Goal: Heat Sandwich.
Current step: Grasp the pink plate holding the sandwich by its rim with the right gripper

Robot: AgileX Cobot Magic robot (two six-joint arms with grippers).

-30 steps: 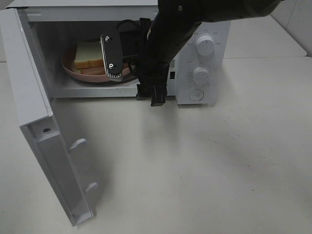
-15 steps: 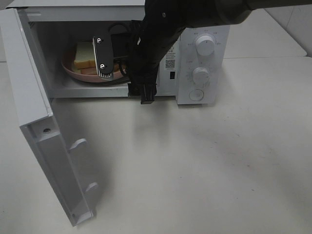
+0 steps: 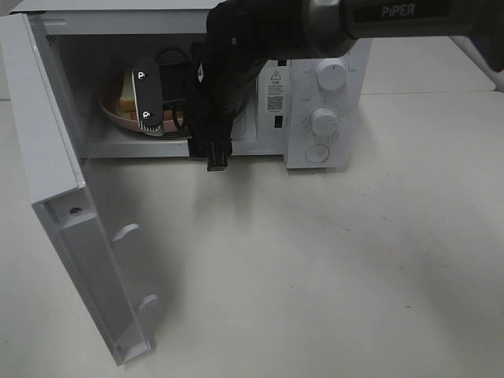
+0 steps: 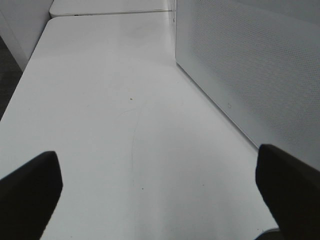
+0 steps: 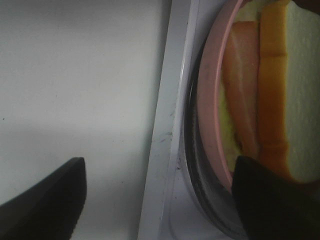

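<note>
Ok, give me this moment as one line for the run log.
door open | sandwich on pink plate inside microwave | right hand open, at plate rim, holding nothing | left hand open, over table

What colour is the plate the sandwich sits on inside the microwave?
Pink; the plate shows best in the right wrist view.

Microwave [image 3: 356, 118]: 1. Door [image 3: 55, 157]: 1.
Dials on panel: 2, upper knob [image 3: 331, 75] and lower knob [image 3: 324, 121]. Round button [image 3: 316, 153]: 1.
Latch hooks on door: 2, upper hook [image 3: 126, 232] and lower hook [image 3: 147, 302].
Pink plate [image 5: 207, 100]: 1. Sandwich [image 5: 280, 90]: 1.
Arm [image 3: 260, 39] in high view: 1.
Grippers: 2, left gripper [image 4: 160, 190] and right gripper [image 5: 160, 200]; 2 fingers showing on each.
</note>
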